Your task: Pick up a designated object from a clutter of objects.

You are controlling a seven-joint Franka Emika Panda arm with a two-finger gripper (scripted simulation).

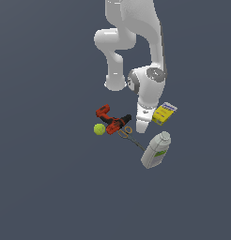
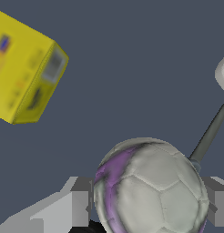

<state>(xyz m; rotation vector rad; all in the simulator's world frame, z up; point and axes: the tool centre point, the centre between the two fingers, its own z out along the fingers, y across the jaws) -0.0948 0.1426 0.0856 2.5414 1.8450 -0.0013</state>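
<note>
Hidden: I can't see the small white ball (image 2: 150, 189) in the exterior view; the arm covers it.
Gripper (image 2: 148, 207): fingers (image 2: 79, 207) flank the ball; whether they clamp it, I cannot tell.
Arm: reaches down at frame centre.

Exterior view: high, distant, looking down on arm and clutter | Wrist view: very close behind the white ball (image 2: 152, 189) | Shared: yellow box (image 1: 164, 113)

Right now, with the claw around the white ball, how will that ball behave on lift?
The white ball is round, so it could likely roll or squirt out if the squeeze is off-centre. Its panelled shell looks smooth, probably a bit slippery. The claw fingers flank its widest part, so a centred grip looks plausible; contact itself isn't clear.
</note>
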